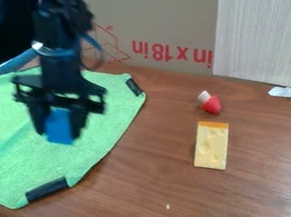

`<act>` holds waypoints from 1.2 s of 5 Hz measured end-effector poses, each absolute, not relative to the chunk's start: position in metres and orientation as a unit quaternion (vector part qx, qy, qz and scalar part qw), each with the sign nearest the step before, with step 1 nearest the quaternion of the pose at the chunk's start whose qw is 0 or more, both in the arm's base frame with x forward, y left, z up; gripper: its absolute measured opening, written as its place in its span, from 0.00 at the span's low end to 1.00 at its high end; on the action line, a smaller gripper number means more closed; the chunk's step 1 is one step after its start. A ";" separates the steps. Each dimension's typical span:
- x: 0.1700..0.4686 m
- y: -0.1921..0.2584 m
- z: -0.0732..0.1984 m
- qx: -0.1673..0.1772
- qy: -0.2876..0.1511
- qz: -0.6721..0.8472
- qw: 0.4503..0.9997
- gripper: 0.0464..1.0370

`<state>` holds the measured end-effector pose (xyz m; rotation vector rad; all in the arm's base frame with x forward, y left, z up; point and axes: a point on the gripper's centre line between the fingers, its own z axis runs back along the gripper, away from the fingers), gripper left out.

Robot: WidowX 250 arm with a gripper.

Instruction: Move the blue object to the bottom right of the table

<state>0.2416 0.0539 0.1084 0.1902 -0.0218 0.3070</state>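
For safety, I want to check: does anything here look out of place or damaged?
Two things: a pale speck, perhaps a crumb, lies on the table nearer the camera than the cheese, and the red print on the cardboard is upside down. No spill shows.

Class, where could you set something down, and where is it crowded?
Bare table lies between the cloth and cheese, and right of the cheese. Crowded: between cheese and red toy, and above the cloth, where the gripper holds the blue object.
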 end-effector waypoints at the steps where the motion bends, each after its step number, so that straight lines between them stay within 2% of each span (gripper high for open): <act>1: 0.230 0.008 0.090 0.092 -0.010 0.095 0.991 0.56; 2: 0.223 -0.021 0.074 0.085 -0.016 0.064 0.994 0.56; 3: 0.223 -0.048 0.053 0.095 -0.024 0.038 0.994 0.61; 4: 0.225 -0.046 0.052 0.077 -0.020 0.045 0.996 0.89; 5: 0.228 -0.033 0.070 0.042 -0.019 0.065 0.997 0.97; 6: 0.225 -0.003 0.119 -0.016 -0.053 0.103 0.993 0.97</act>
